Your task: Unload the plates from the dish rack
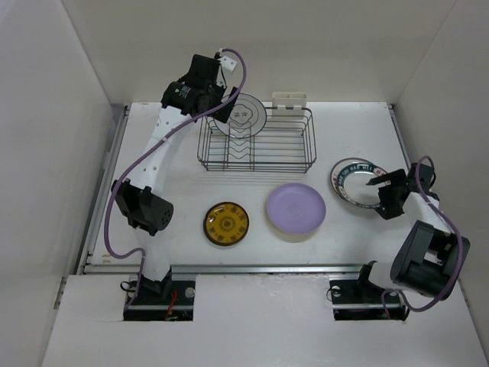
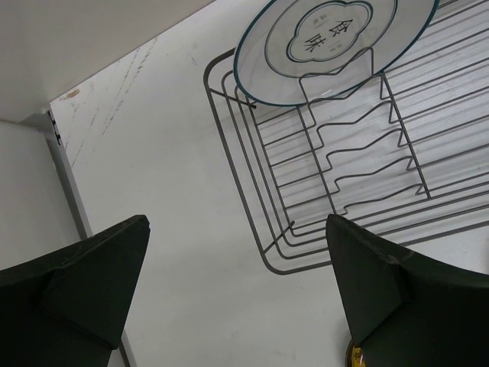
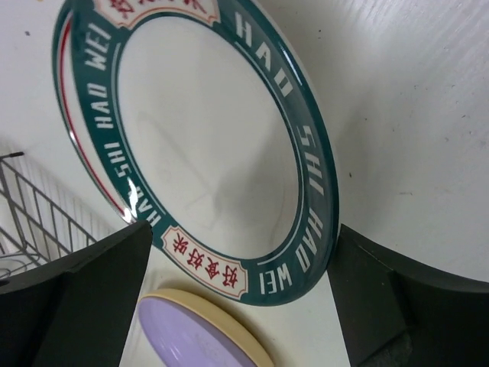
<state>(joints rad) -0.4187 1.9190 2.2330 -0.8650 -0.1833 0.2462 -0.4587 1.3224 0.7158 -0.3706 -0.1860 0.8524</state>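
One dark-rimmed plate (image 1: 243,115) is waiting upright in the dish rack (image 1: 290,157); teal-rimmed plate (image 1: 351,180), lavender plate (image 1: 296,208) and gold-centred plate (image 1: 226,223) are lying on the table (image 1: 187,187); left gripper (image 2: 237,229) and right gripper (image 3: 243,233) are gaping, empty.

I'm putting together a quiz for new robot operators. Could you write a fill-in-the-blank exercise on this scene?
1. The dish rack holds exactly ___ plate, the white-grey plate.
2. The lavender plate is stacked on ___ of the yellow-tan plate.
3. The right gripper hangs over the teal-rimmed plate with its jaws ___.
Missing words: one; top; open.
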